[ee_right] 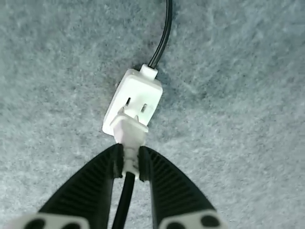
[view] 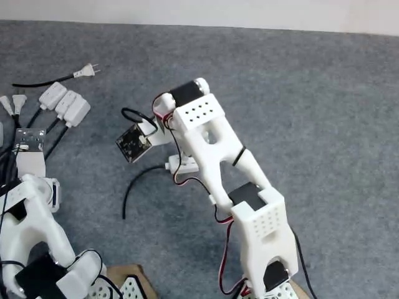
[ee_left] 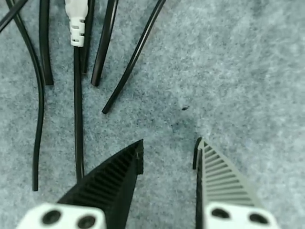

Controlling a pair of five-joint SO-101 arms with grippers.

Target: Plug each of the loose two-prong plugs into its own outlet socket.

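Near the centre of the grey surface (view: 324, 124), the right gripper (ee_right: 129, 155) is pinched tight on a white two-prong plug (ee_right: 127, 134). It clamps the narrow neck just behind the body, w/ the plug's black cord (ee_right: 121, 200) trailing back through the gripper. Plug is light, hard, smooth plastic, so prob. prone to twist or slip in the grip if pushed off-axis. Prongs are thin metal and could bend. Best hold looks like about where it is now, on the flat sides close behind the prongs, so the push runs straight along them. Cord is soft but springy and will likely tug a bit. The white socket (ee_right: 136, 93) lies flat directly ahead of the gripper. Prong tips sit at its face, near the two slots, but can't tell if they have entered; plug looks slightly skewed vs. the slot pair. Socket is small, loose and not held, so it may slide when pressed. Left gripper (ee_left: 169, 143) is part open w/ nothing in it, hovering over bare surface beside several black cords (ee_left: 76, 95). Another loose plug (view: 85, 71) lies at approx 10 o'clock in the high view, w/ three spare sockets (view: 65, 103) near it at its 7 o'clock.
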